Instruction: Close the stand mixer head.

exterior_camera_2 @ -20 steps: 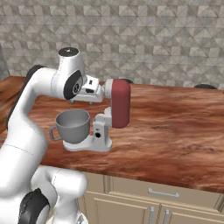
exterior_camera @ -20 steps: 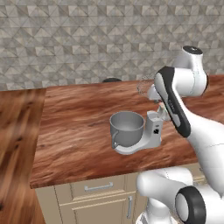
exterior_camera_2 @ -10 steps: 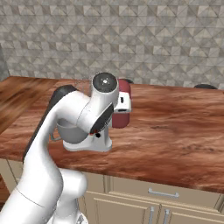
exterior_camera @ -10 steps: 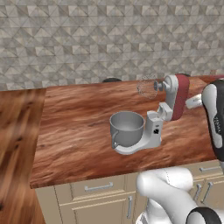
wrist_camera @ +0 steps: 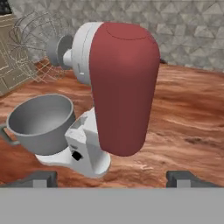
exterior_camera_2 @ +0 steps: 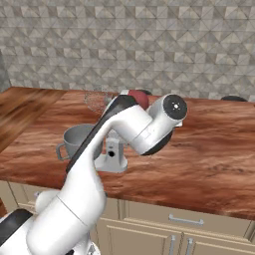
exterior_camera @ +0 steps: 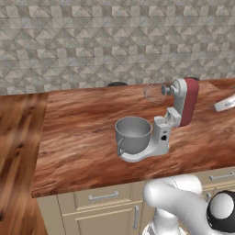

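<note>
The stand mixer head (wrist_camera: 124,83) is dark red and tilted up on end above the light-grey mixer base (wrist_camera: 87,153). Its silver hub and wire whisk (wrist_camera: 33,43) point out over the grey steel bowl (wrist_camera: 41,120). My gripper (wrist_camera: 113,178) is open, fingertips wide apart, facing the head's rounded back from a short distance without touching it. The left base view shows the raised stand mixer head (exterior_camera: 188,101), the whisk (exterior_camera: 155,91) and the bowl (exterior_camera: 133,133). In the right base view my arm covers most of the mixer; the head's red top (exterior_camera_2: 139,97) peeks out.
The mixer stands on a wooden counter (exterior_camera: 82,137) backed by a tiled wall (exterior_camera: 92,41). A dark round object (exterior_camera: 117,84) sits at the counter's back edge. Drawers (exterior_camera: 103,196) run below the front edge.
My arm has swung from the mixer's left, across its front, to the right side behind the head. The head has stayed tilted up.
</note>
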Motion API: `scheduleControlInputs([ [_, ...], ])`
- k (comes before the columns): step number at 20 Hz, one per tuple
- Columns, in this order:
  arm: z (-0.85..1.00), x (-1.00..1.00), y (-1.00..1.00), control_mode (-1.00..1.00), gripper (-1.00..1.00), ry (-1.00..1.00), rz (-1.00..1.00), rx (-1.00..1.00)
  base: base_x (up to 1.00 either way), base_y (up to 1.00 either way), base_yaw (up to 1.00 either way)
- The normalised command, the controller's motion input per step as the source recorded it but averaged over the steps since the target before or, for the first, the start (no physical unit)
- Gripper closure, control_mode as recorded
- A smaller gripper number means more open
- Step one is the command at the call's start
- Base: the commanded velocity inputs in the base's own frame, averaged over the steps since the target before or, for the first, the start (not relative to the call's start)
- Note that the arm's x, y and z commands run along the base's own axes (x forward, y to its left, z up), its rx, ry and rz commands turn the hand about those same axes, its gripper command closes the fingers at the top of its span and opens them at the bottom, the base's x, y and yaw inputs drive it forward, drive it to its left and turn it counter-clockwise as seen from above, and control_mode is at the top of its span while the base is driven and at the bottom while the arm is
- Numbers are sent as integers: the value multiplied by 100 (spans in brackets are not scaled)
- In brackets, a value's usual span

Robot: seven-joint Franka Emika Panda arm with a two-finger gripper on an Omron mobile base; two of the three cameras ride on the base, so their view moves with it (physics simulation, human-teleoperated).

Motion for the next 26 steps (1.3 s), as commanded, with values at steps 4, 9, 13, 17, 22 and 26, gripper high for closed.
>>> scheduleControlInputs([
  [4, 0, 81, -13, -100, -100, -5, 23, 0, 0, 0, 0],
  [9, -15, 67, 14, -100, -100, -15, 27, 0, 0, 0, 0],
  [13, -50, 64, 81, -100, -100, -17, 35, -1, 0, 0, 0],
  [17, -61, 80, 100, -100, -100, -8, 39, -12, 0, 0, 0],
  [22, -64, 63, 100, -100, -100, 0, 43, -15, 0, 0, 0],
  [26, -100, 36, 100, -100, -100, -6, 40, -36, 0, 0, 0],
])
